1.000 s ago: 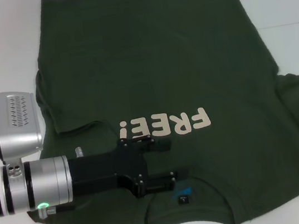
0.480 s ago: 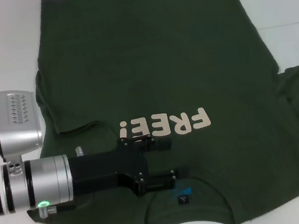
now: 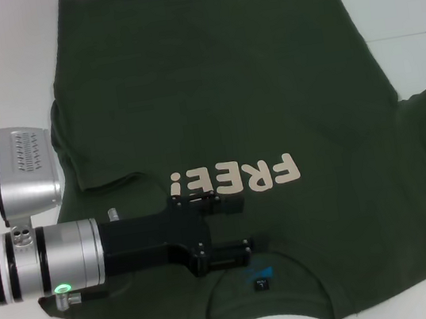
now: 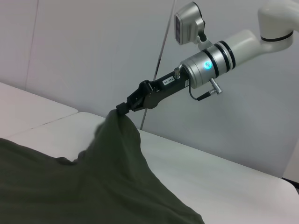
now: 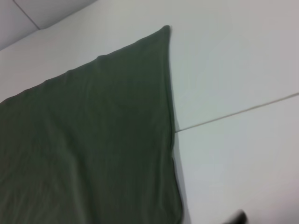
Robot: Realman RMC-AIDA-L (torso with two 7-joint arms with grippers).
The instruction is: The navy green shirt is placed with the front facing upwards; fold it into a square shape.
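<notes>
Holding a raised fold of the green shirt

We see the right gripper [image 4: 122, 109] with its jaws pressed together on a peak of the navy green shirt [image 3: 220, 102], lifting that cloth clear of the white table [image 4: 224, 182] so that it hangs down from the fingertips like a tent. The pinched point lies out past the shirt's right sleeve side, beyond what the head view takes in.

Our left gripper [image 3: 243, 227] reaches in over the shirt, its two black fingers [image 3: 228, 205] standing apart with bare cloth between them. One finger lies just below the cream "FREE!" print [image 3: 236, 178], the other just above the neck label [image 3: 261, 279]. We cannot tell whether the fingers touch the cloth.

Around the shirt, the table is plain white, with a thin seam [image 5: 238, 112] running out from the shirt's edge. Behind the raised right gripper stand pale grey wall panels [image 4: 84, 51].

The shirt lies front up on the table, collar nearest the robot's body, hem at the far side. Relative to the print, the left gripper sits just on the collar side.
</notes>
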